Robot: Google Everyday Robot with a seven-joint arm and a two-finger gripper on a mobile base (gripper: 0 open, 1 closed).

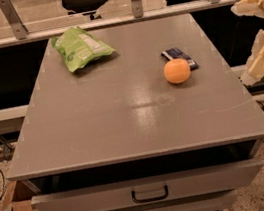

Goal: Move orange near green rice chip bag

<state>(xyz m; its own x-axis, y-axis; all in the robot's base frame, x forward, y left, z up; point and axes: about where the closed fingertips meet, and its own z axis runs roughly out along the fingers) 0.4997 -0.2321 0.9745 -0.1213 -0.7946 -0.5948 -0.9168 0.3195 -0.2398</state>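
Orange (176,70) sits right of centre on the table (125,124), smooth and round, touching the near edge of a flat dark blue wrapped bar (179,57). Green rice chip bag (80,48) is well apart at the back left, crinkled and puffy. Gripper (261,56) hangs off the table's right edge, cream-coloured, angled down and partly cut off by the frame. It's wide open. Top drawer (146,188) is ajar.
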